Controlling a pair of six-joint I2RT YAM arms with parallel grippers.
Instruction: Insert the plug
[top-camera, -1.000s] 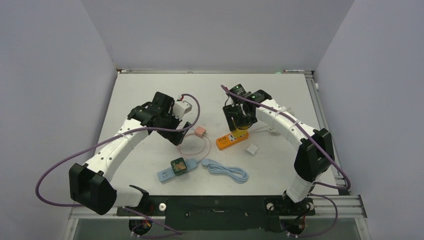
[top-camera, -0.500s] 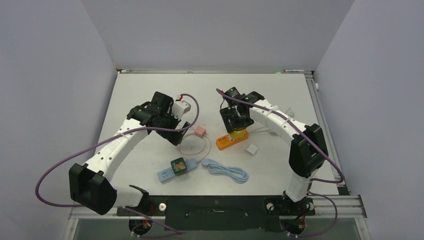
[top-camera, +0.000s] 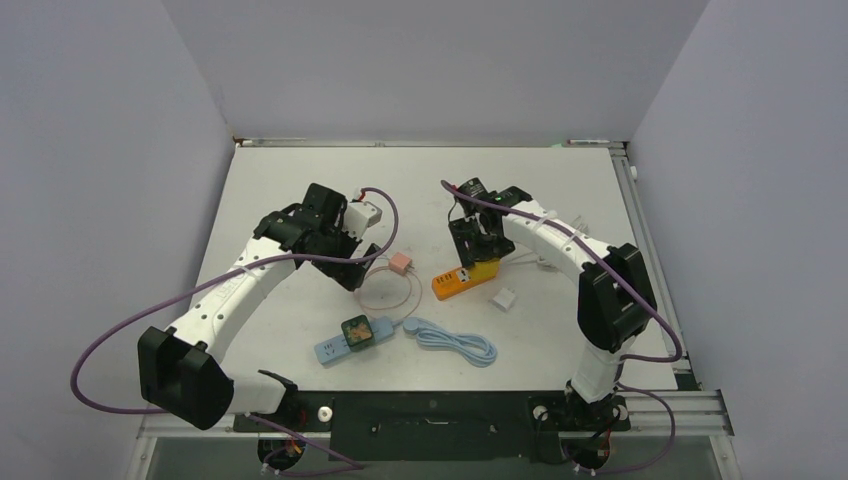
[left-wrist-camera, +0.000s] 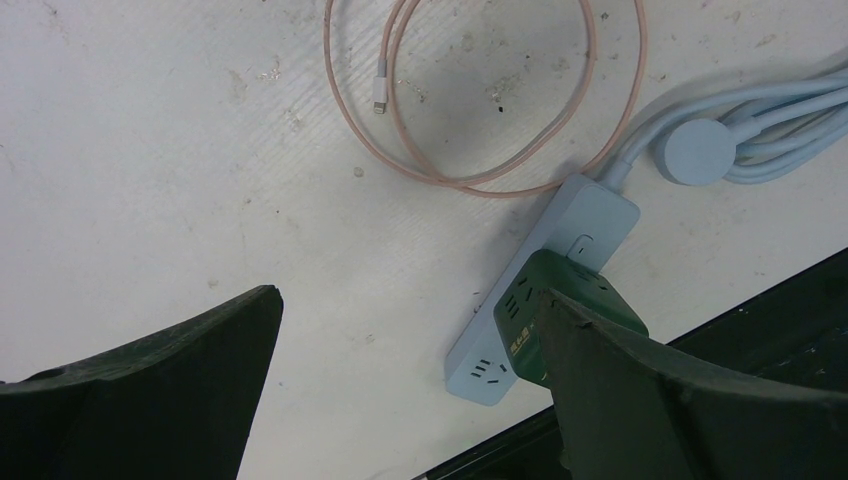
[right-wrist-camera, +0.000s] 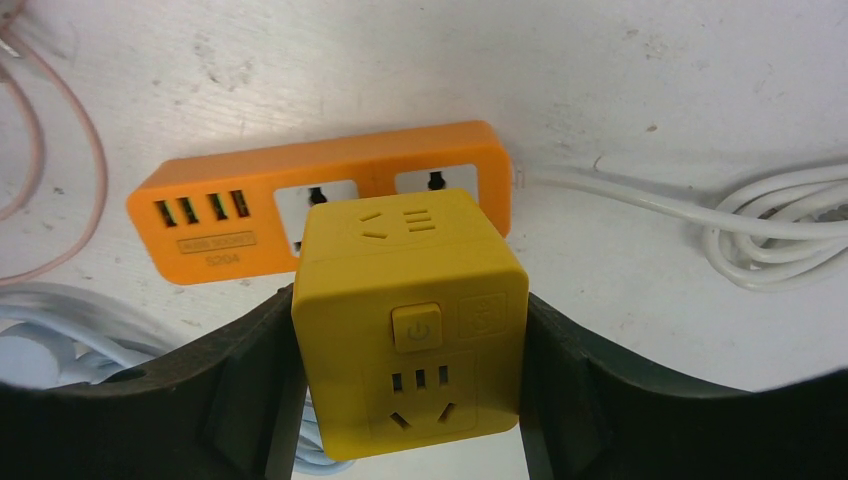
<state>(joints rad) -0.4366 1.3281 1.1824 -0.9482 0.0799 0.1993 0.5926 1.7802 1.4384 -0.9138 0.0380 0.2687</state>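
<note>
The plug is a yellow cube adapter with a power button and sockets on its face. My right gripper is shut on it, one finger on each side. It hangs over the sockets of the orange power strip; its prongs are hidden. From above, the cube sits at the right end of the strip under my right gripper. My left gripper stands open over the table, left of the strip; its fingers hold nothing.
A light blue power strip carries a green cube, with its blue cable coiled beside it. A pink adapter and thin pink cable lie mid-table. A white adapter and white cable lie right of the orange strip.
My right arm has come down a little, keeping the yellow cube over the orange strip's right end. The left arm has not moved.
</note>
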